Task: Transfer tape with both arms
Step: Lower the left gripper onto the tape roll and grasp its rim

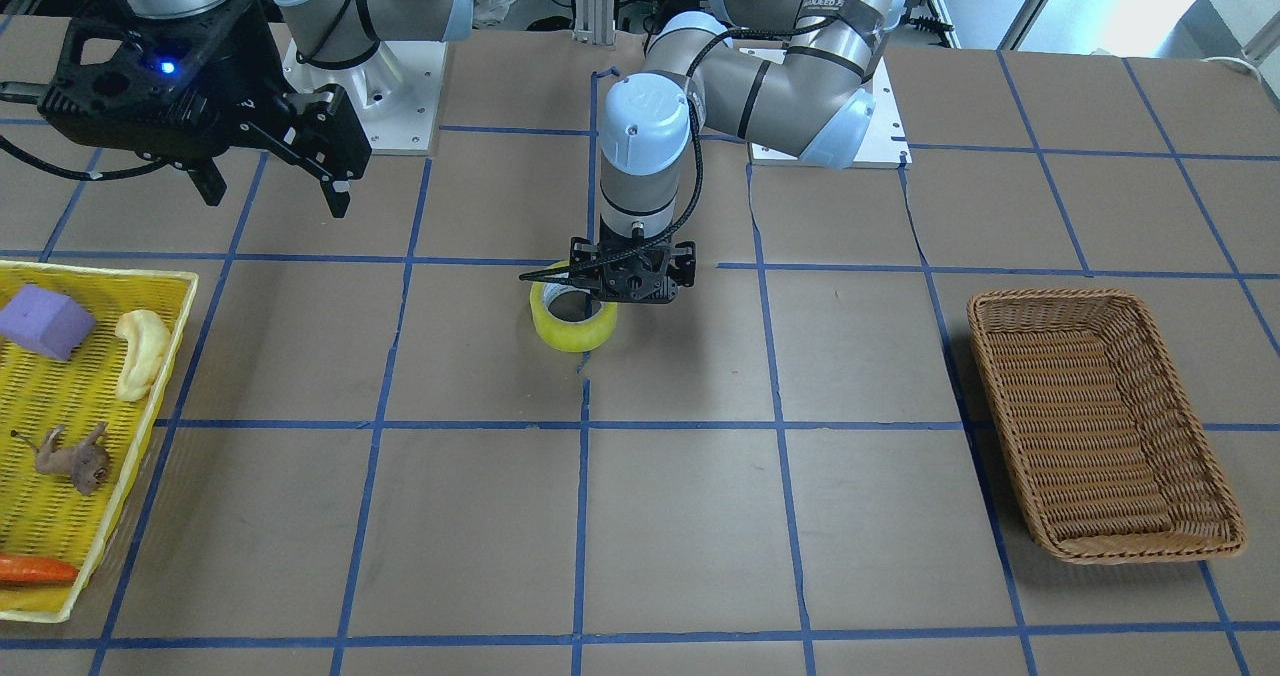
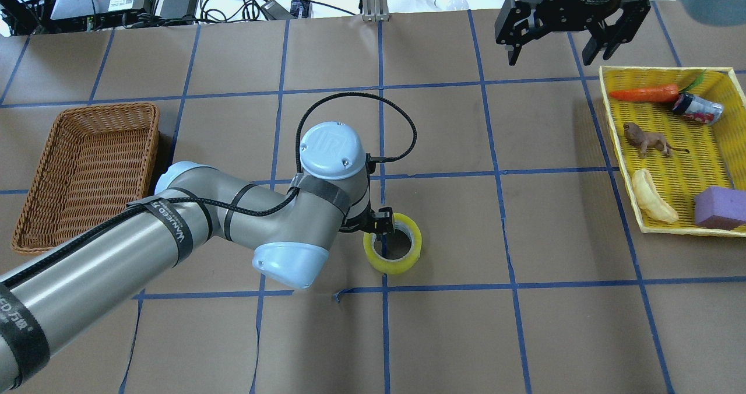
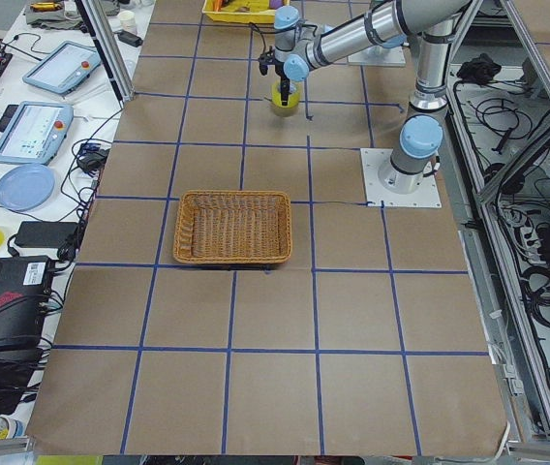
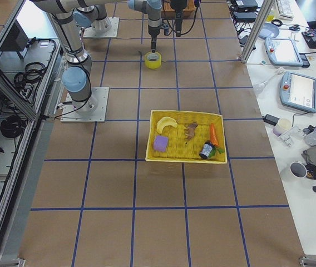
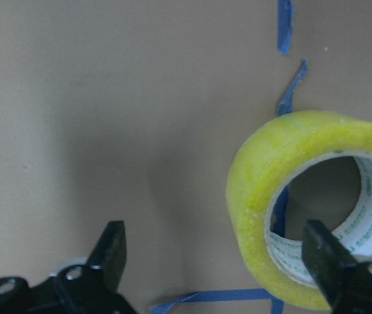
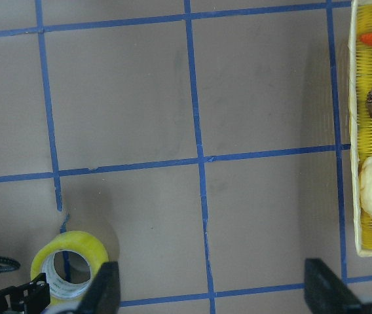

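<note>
The yellow-green tape roll (image 1: 573, 334) lies flat on the table's middle, on a blue line crossing. It also shows in the overhead view (image 2: 397, 266) and the left wrist view (image 5: 258, 196). My left gripper (image 1: 628, 288) is low over it and open. In the left wrist view (image 5: 219, 261) one finger is above the roll's hole and the other outside, so they are set to straddle the roll's wall. My right gripper (image 1: 270, 188) is open and empty, raised beside the yellow tray, and its view shows the tape (image 6: 74, 243) far below.
A yellow tray (image 2: 664, 70) on my right holds a carrot (image 2: 644, 94), a can, a toy animal (image 2: 644, 140), a pale banana-like piece (image 2: 653, 199) and a purple block (image 2: 720, 207). An empty wicker basket (image 2: 105, 107) stands on my left.
</note>
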